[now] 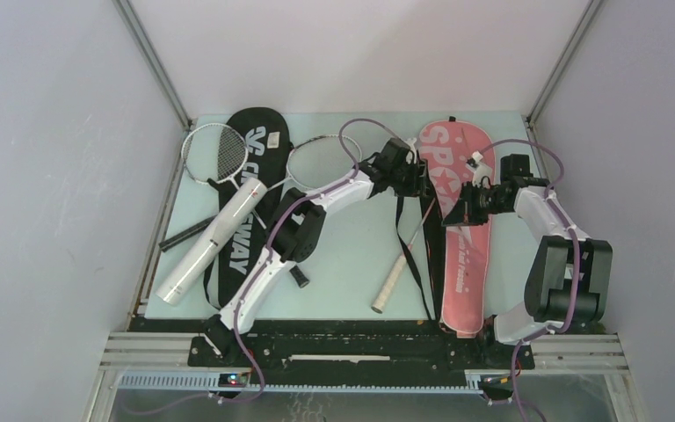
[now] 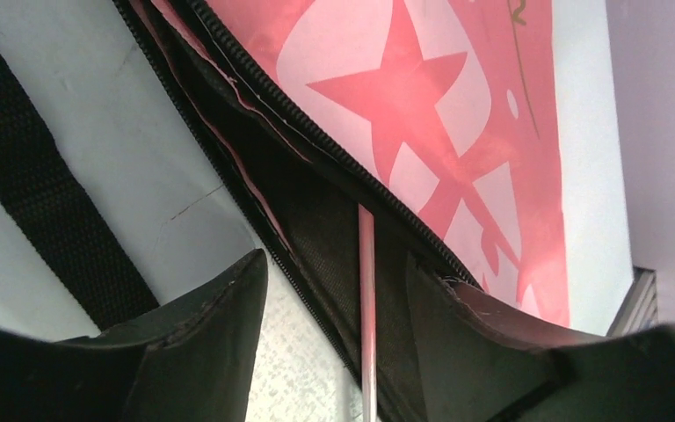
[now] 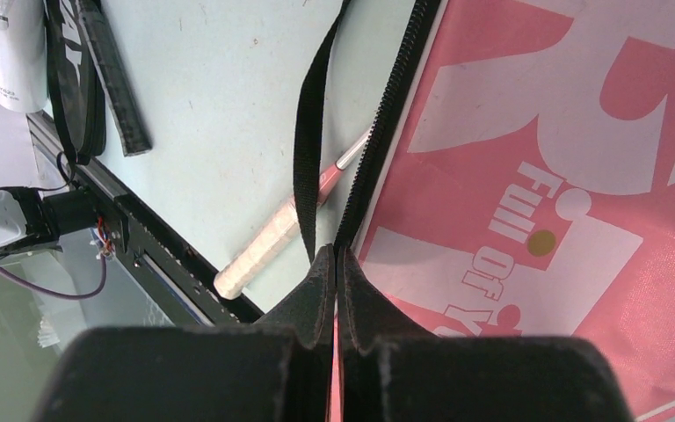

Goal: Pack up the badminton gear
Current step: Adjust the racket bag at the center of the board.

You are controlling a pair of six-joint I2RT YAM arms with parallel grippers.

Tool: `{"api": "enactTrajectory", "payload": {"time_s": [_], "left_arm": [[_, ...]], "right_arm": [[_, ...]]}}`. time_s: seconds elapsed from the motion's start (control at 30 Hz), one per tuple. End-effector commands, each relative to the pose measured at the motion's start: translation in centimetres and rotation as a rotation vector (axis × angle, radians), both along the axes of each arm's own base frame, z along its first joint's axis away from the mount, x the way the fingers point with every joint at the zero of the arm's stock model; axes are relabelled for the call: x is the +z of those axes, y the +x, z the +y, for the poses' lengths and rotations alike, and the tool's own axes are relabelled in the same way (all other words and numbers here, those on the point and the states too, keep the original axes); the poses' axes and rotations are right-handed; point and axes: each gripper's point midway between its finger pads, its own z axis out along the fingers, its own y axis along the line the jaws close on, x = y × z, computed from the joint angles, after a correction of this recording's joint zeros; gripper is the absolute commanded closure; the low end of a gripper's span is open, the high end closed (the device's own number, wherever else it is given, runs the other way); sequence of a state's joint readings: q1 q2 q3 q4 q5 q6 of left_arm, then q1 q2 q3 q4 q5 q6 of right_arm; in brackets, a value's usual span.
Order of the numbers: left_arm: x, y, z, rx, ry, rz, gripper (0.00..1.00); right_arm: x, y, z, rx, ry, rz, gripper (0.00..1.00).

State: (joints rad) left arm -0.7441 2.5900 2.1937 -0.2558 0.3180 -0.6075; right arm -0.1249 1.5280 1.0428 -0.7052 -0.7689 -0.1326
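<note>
Desk (image 1: 352, 264): pale green, flat surface with faint scuffs and a thin scratch, filling the middle of the overhead view.
Back wall (image 1: 352, 53): plain white panel standing at the desk's far edge.
Side walls: pale grey panels, left (image 1: 44, 176) and right (image 1: 650, 132).
Corner posts: silver metal struts, left (image 1: 154, 66) and right (image 1: 562, 61), rising from the far corners.
Near edge: black base plate (image 1: 360, 347) between silver rails (image 1: 141, 352), a perforated grey strip (image 1: 343, 382) just below.
</note>
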Motion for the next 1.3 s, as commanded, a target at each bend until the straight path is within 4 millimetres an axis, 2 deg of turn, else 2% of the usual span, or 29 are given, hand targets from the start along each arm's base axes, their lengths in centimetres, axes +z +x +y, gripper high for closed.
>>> {"api": "enactTrajectory", "payload": {"time_s": [0.0,0.23,0.37,0.43,0.53,0.77,0.97,1.07,1.13,1.2,1.27], "left_arm": [[0.4,0.4,-1.6,0.027,-0.051,0.021,0.39],[0.4,-1.0,-3.7,-0.023,-0.129,0.067,0.58],[0.4,-1.0,-4.2,-0.039,-0.142,0.059,0.7],[0.5,-1.0,-4.4,-0.055,-0.147,0.046,0.79],[1.0,-0.8,-4.6,-0.069,-0.165,0.032,0.99],[4.4,-0.8,-4.7,-0.121,-0.228,0.007,1.0],[7.2,0.1,-1.6,-0.096,-0.218,0.009,1.0],[7.9,0.0,0.2,-0.088,-0.2,0.009,1.0],[8.2,-0.3,1.2,-0.088,-0.186,0.002,1.0],[7.6,-0.8,2.0,-0.085,-0.17,0.019,1.0],[7.3,-1.3,2.7,-0.084,-0.158,0.025,1.0]], "right_arm": [[1.7,1.9,-0.2,0.004,0.016,-0.086,1.0],[1.8,2.0,-0.2,-0.004,0.021,-0.085,1.0],[1.7,2.0,-0.2,-0.003,0.022,-0.082,1.0],[1.7,2.0,-0.3,-0.005,0.022,-0.082,1.0],[1.8,2.0,-0.3,-0.007,0.021,-0.084,1.0],[1.9,2.2,-1.0,-0.024,0.001,-0.094,1.0],[1.7,4.0,-3.0,-0.101,-0.167,-0.11,1.0],[1.9,5.2,-3.5,-0.119,-0.286,-0.146,0.99],[2.0,5.8,-3.0,-0.101,-0.337,-0.168,0.93],[1.8,6.1,-2.3,-0.076,-0.395,-0.179,0.89],[1.6,6.2,-1.0,-0.037,-0.43,-0.195,0.84]]}}
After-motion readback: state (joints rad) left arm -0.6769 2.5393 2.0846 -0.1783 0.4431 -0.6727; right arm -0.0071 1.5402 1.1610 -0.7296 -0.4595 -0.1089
